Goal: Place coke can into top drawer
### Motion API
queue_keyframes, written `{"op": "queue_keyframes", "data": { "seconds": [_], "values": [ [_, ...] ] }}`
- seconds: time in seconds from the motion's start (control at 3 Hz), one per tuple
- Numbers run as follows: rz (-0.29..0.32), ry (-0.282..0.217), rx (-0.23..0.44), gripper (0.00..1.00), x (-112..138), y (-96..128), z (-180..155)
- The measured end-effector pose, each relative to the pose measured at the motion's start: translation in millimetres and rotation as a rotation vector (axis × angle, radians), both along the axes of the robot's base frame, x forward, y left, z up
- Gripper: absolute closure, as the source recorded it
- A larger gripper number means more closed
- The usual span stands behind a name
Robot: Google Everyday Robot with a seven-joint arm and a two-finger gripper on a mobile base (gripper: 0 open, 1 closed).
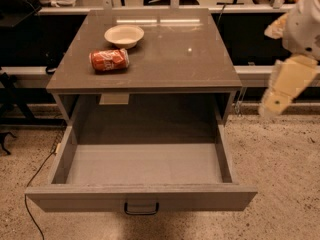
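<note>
The coke can (109, 60) lies on its side on the left part of the grey cabinet top (170, 59), just in front of a white bowl. The top drawer (142, 165) is pulled wide open below, and its grey inside is bare; its dark handle (141, 208) sits at the centre of the front. My gripper (284, 88) hangs as a cream-coloured part at the right edge of the view, beside the cabinet's right corner. It is well to the right of the can and holds nothing that I can see.
The white bowl (124, 35) stands on the top behind the can. Speckled floor (280, 159) lies around the cabinet. A black cable (31, 204) runs on the floor at the left. Desks and chair legs stand behind.
</note>
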State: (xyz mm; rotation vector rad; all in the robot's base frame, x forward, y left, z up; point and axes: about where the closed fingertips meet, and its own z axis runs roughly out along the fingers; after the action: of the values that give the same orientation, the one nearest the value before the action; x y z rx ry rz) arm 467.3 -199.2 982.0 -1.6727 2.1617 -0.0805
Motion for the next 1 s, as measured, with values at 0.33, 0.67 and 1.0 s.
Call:
{"op": "queue_keyframes", "data": {
  "seconds": [0.33,0.67,1.0],
  "values": [
    [0.026,-0.044,0.085,0.0,60,40,9],
    [0.064,-0.07,0.169,0.0,125,107,26],
    [0.084,-0.03,0.254,0.0,174,191,21]
  ]
}}
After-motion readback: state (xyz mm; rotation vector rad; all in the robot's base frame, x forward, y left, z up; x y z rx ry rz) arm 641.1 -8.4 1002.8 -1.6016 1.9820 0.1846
